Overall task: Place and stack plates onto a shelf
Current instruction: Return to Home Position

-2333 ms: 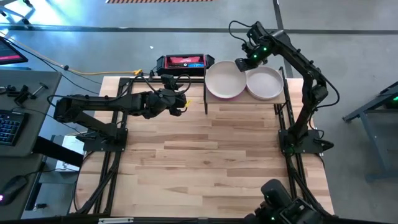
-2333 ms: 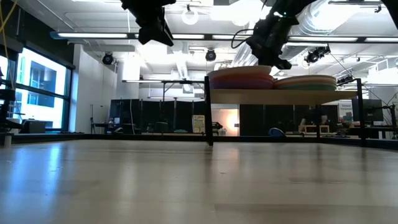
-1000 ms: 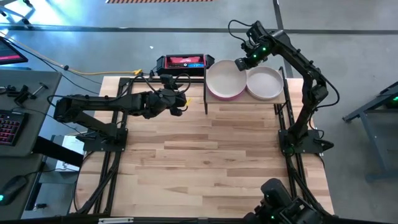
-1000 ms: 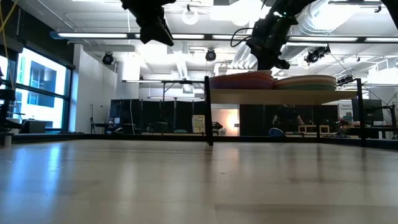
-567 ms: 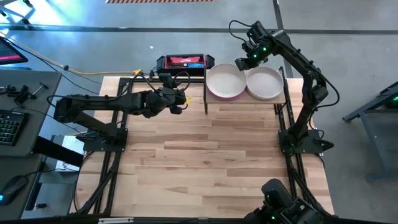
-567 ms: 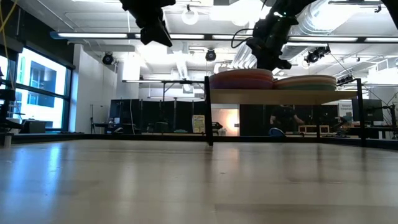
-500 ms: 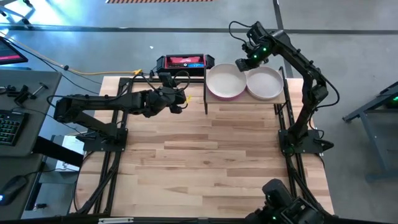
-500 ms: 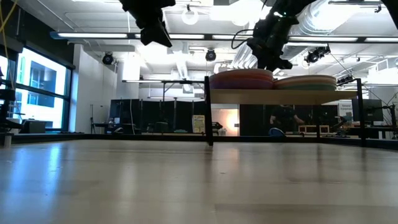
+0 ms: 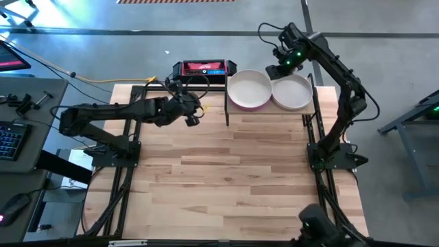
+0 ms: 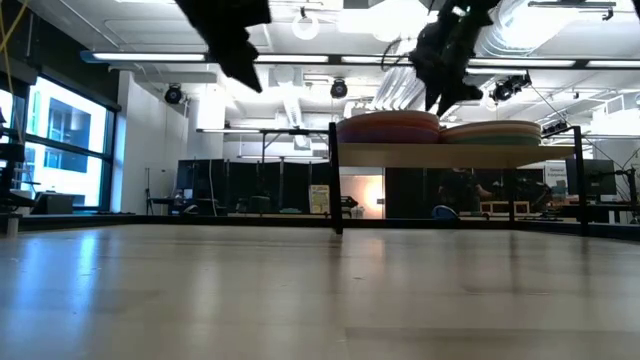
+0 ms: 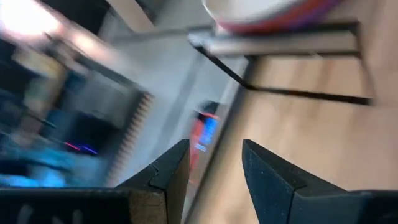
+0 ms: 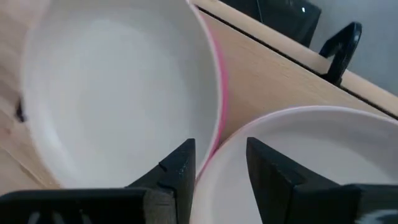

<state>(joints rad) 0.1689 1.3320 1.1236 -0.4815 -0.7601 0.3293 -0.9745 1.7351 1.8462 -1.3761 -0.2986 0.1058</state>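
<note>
White plate [image 9: 249,89] atop stack on shelf [image 10: 460,155]; second stack [image 9: 293,92] just beside. Right gripper [image 9: 273,71] over shelf's back edge, fingers parted, empty. Left gripper [image 9: 193,118] beside shelf, parted, empty.

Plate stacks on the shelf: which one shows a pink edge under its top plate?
The left stack, nearer the left gripper: a bright pink edge shows around its white top plate. The right stack shows only a pale top plate.

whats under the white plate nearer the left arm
A pink plate, only its rim showing. The low view shows more plates stacked beneath, resting on the shelf; their faces are covered.
</note>
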